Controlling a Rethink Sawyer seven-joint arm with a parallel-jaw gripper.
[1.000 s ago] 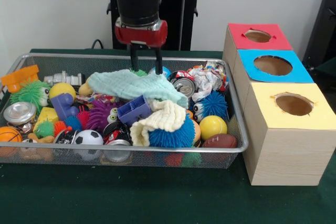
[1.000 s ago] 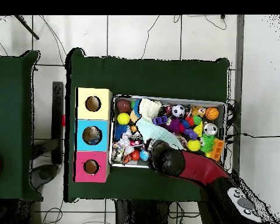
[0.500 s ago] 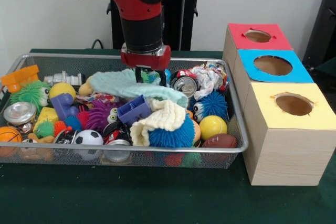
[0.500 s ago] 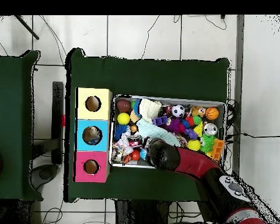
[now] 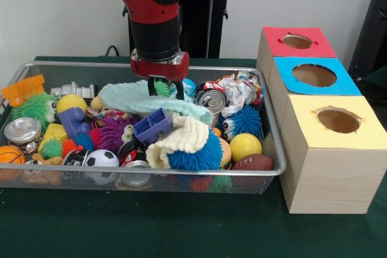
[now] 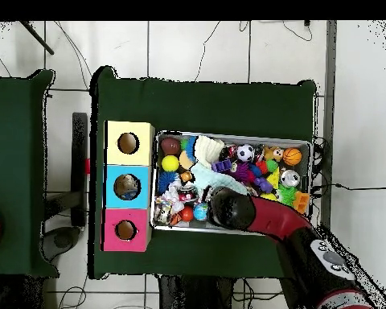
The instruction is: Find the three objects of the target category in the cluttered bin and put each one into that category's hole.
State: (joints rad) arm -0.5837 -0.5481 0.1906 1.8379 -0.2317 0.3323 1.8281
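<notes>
The cluttered bin (image 5: 273,126) fills the left and centre of the front view, its mesh tray heaped with spiky balls, cans and toy balls, so anything wanted likely lies under other things. A pale green cloth (image 5: 130,97) drapes over the middle of the heap, and the gripper (image 5: 164,90) reaches down into it at upper centre, apparently to drag this cover aside and expose what it hides. Its 2 dark fingers are wide open with cloth bunched around them, though they do not pinch it yet. The red arm (image 5: 154,10) drops nearly vertically from the top of the frame, wrist pointing straight down. At the right edge stands a wooden box (image 5: 326,173) with 3 holes, ringed red, blue and yellow.
</notes>
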